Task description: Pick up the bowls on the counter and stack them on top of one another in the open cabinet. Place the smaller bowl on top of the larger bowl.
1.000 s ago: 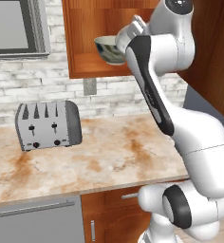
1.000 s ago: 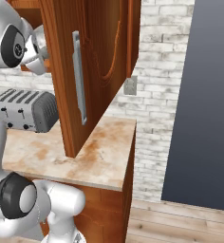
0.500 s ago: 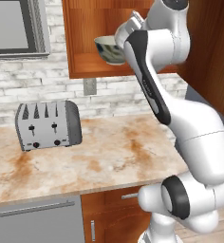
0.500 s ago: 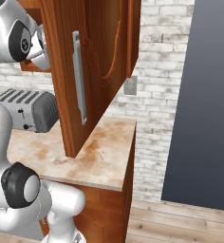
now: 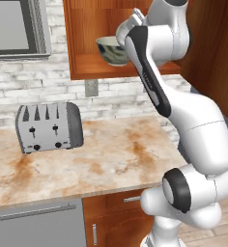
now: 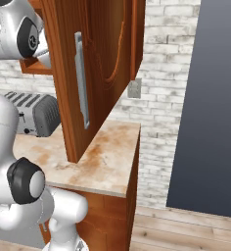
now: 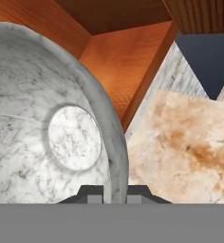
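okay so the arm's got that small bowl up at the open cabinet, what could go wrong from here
The gripper pinches only the rim of the smaller bowl, so the bowl could tilt or slip out before it rests in the larger one. The bowl hangs near the front edge of the open cabinet; released there, it might tip off onto the counter. The open cabinet door stands close beside the arm, so a wide swing could knock it.

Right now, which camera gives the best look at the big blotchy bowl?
The left base view: the larger bowl shows from the side, partly behind the arm, at the open cabinet. The hand view gives only the smaller bowl's pale inside and rim, pinched by the gripper. In the right base view I can't find the larger one.
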Controlling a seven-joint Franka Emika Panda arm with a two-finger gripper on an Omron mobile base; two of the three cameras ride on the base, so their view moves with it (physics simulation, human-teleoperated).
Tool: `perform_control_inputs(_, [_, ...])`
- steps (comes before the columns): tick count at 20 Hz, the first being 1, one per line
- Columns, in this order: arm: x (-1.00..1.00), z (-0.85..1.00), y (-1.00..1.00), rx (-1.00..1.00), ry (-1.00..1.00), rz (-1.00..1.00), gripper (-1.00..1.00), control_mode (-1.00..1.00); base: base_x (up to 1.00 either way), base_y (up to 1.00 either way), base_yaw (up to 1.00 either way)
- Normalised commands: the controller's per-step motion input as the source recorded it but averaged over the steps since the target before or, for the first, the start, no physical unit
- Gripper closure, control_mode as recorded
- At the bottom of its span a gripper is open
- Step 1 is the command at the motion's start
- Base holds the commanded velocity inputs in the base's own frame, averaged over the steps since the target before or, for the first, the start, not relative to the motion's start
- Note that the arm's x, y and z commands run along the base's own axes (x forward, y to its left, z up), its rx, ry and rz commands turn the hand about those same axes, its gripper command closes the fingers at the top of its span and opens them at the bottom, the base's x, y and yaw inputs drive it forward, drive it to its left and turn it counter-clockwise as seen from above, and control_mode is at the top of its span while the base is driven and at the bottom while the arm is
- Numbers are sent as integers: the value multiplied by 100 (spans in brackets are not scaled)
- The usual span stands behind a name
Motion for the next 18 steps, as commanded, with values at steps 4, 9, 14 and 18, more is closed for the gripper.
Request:
perform_control_inputs(4, [28, 1, -1, 3, 0, 0, 100, -100, 0, 0, 0])
perform_control_inputs(9, [28, 2, 0, 2, 0, 0, 100, -100, 0, 0, 0])
perform_control_inputs(14, [29, 0, 0, 3, 0, 0, 100, -100, 0, 0, 0])
perform_control_inputs(18, [30, 0, 2, 3, 0, 0, 100, -100, 0, 0, 0])
